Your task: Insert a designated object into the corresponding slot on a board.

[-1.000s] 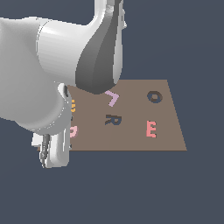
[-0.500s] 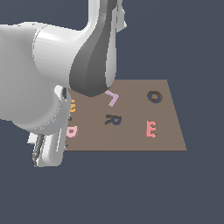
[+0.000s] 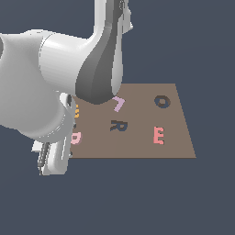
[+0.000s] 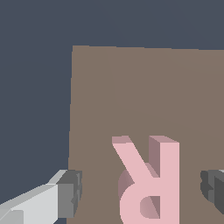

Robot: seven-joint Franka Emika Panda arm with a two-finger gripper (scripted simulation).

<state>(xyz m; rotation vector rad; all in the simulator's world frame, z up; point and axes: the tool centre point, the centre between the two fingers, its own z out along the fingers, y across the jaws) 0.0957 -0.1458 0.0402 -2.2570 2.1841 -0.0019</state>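
Observation:
The light-pink R block lies flat on the brown board near its edge. In the wrist view my gripper is open, with one grey finger pad on one side of the R and the other on the opposite side, neither touching it. In the exterior view only a sliver of the pink R shows beside the arm, at the board's left end. The dark R-shaped slot is in the board's middle, empty.
A salmon-pink E lies on the board toward the exterior view's right, and a dark O recess sits behind it. A lilac letter lies behind the R slot. An orange letter peeks out beside the arm.
The hand has shifted slightly toward the exterior view's left and lower over the board's left end. The letters have not moved.

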